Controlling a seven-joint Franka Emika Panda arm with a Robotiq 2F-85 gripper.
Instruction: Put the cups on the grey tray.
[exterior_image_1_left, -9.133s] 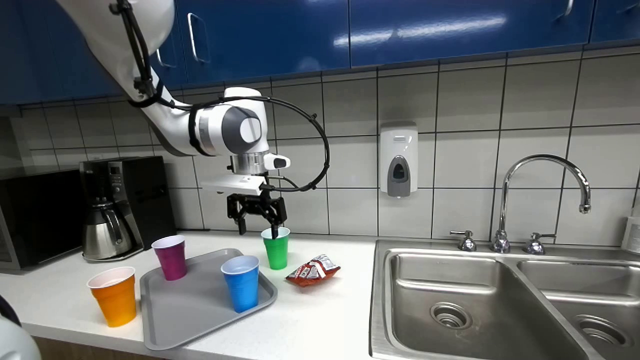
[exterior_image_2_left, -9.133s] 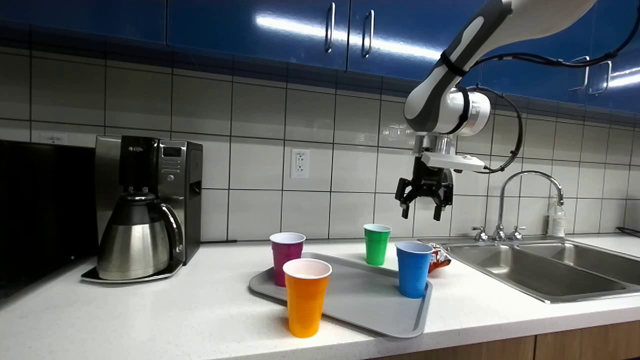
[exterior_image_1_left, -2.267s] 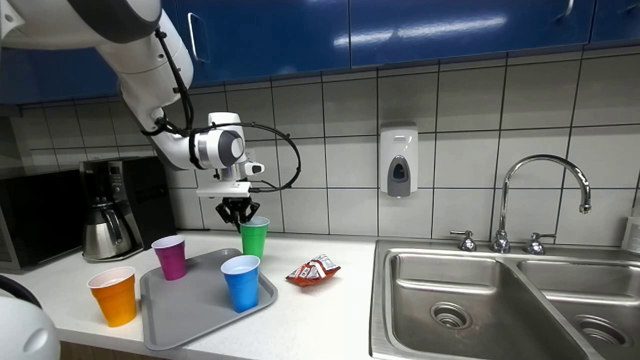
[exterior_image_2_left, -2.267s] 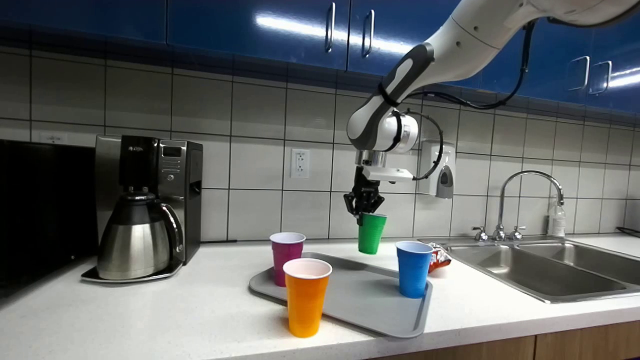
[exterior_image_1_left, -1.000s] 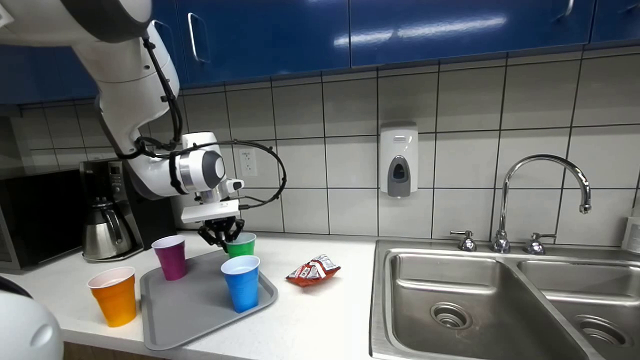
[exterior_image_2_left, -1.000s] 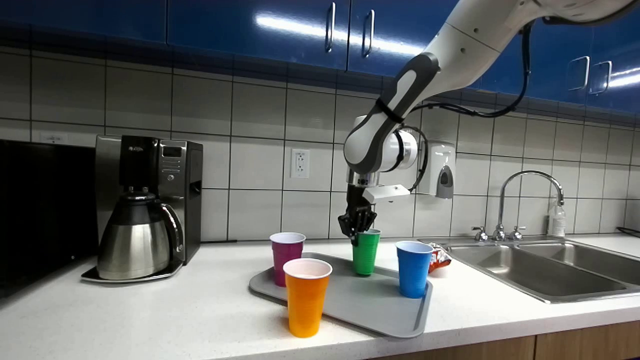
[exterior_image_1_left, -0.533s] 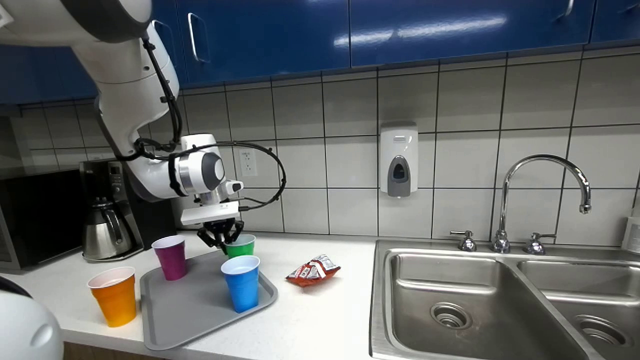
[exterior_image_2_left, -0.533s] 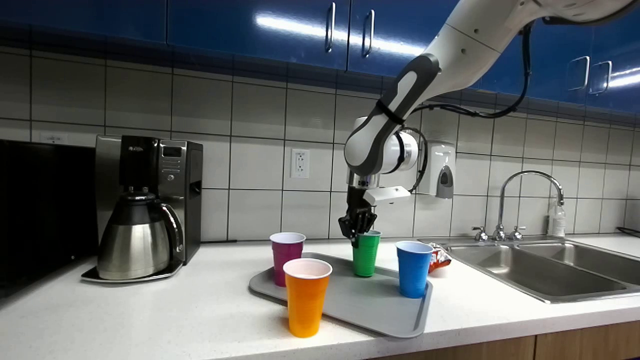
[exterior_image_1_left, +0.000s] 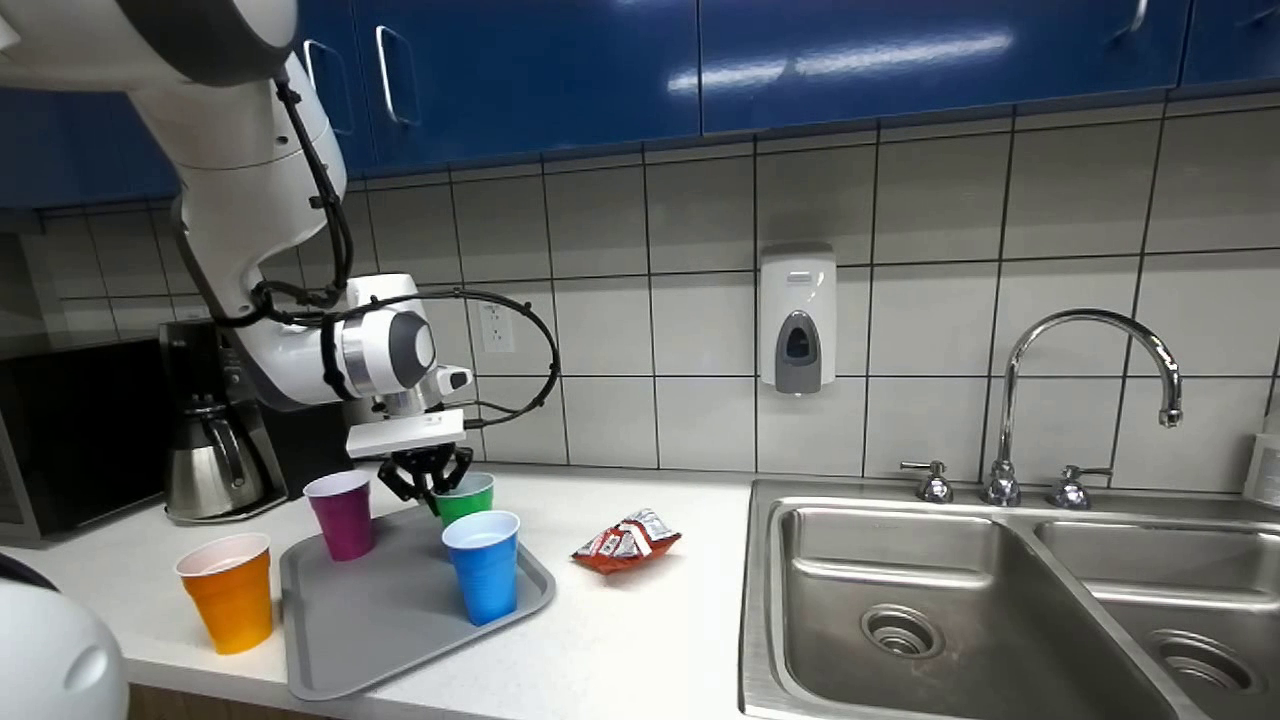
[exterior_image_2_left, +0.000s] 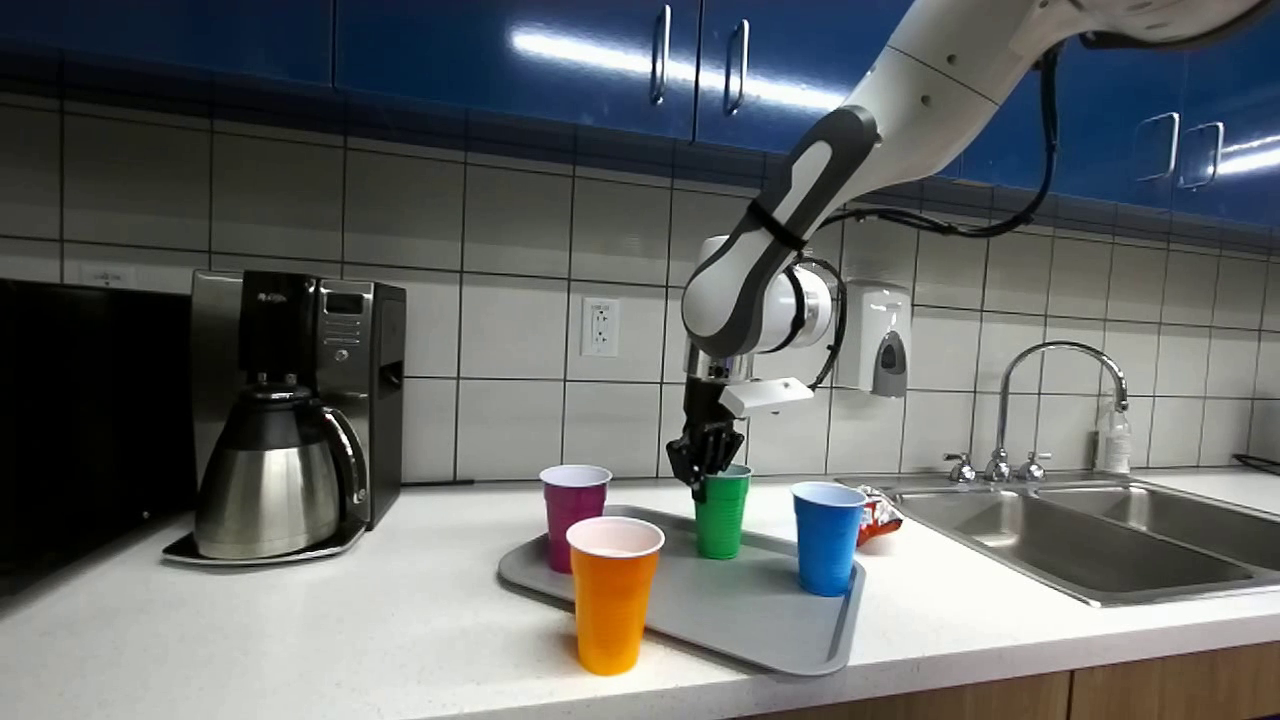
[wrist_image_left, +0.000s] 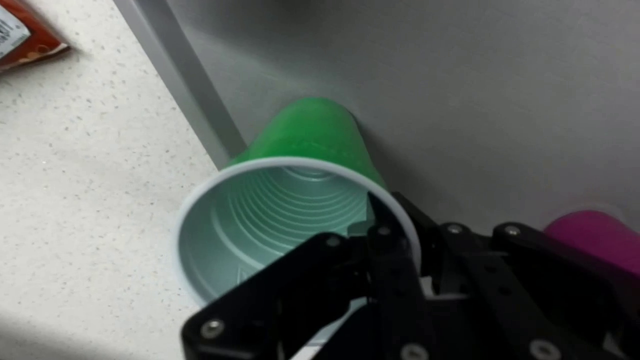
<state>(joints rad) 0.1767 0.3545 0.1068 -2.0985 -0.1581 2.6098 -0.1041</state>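
Black jaws of the white and dark-grey robot arm (exterior_image_2_left: 725, 300), closed on the wall of the small green ribbed plastic tumbler (exterior_image_2_left: 722, 520); in the wrist view one jaw lies inside the cup and one outside, the pale rim passing between them; the green tumbler is within the outline of the flat grey rectangular tray with rounded corners (exterior_image_1_left: 375, 630), close to one low edge, but whether its base touches the tray cannot be told; on the same tray stand, upright, the blue plastic tumbler (exterior_image_1_left: 483, 570), near an edge, and the purple plastic tumbler (exterior_image_1_left: 342, 515), toward a corner; the orange plastic tumbler (exterior_image_1_left: 230, 600), also upright, stands just beside the tray, directly on the white speckled bench (exterior_image_1_left: 620, 640); on the bench, too, a crumpled red and silver packet (exterior_image_1_left: 627, 542), near the tray but apart from it, and a black and steel coffee maker (exterior_image_2_left: 345, 375) holding a steel coffee pot with black top (exterior_image_2_left: 275, 490); let into the bench, a double steel sink (exterior_image_1_left: 757, 620) with a curved chrome tap (exterior_image_1_left: 1007, 420); on the tiled wall (exterior_image_1_left: 700, 330), a white and grey soap dispenser (exterior_image_1_left: 798, 320)
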